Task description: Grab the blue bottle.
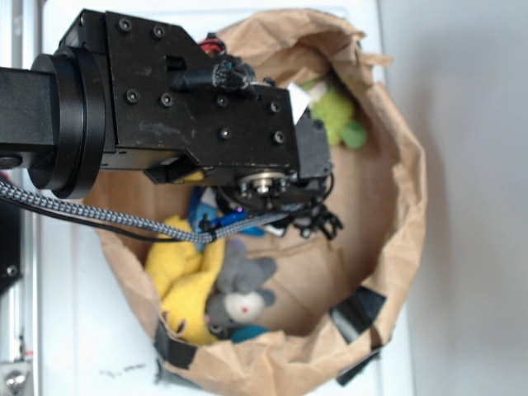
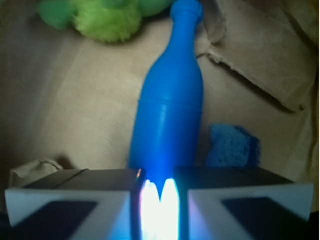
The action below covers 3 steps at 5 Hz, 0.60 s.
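Note:
The blue bottle (image 2: 170, 105) lies on the brown paper floor of the bag with its narrow neck pointing away from me. Its wide end runs under the narrow gap between my two fingers, where a bright glare sits on it. My gripper (image 2: 159, 176) has its jaws drawn close together above that end of the bottle. In the exterior view the arm's black body covers the gripper (image 1: 276, 202), and only small bits of the bottle (image 1: 200, 211) show under it.
A light-blue sponge (image 2: 233, 146) lies right of the bottle. A green plush (image 2: 105, 20) lies beyond the neck and also shows in the exterior view (image 1: 334, 111). Yellow (image 1: 186, 280) and grey (image 1: 243, 289) plushes lie at the near side. The paper bag's wall (image 1: 406, 165) rings everything.

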Each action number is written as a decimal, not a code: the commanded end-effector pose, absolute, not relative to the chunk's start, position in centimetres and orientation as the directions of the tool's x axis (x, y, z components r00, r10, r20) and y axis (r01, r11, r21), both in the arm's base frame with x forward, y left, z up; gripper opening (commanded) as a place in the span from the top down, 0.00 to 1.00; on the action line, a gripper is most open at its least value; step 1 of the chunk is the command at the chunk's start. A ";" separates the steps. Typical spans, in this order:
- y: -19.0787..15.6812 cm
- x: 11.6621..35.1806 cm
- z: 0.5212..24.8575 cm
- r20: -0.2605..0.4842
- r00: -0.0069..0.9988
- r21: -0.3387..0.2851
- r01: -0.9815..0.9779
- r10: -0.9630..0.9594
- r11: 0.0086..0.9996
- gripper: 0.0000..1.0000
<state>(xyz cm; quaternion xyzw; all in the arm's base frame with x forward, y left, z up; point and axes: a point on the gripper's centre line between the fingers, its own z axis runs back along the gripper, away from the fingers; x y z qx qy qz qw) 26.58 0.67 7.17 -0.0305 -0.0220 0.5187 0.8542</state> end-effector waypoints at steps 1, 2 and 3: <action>3.3 28.3 7.4 0.049 0.435 -0.132 -0.890 0.899 0.437 0.00; 3.8 28.8 6.8 0.036 0.436 -0.131 -0.890 0.899 0.436 0.00; 3.9 28.7 5.9 0.049 0.441 -0.119 -0.888 0.896 0.444 0.00</action>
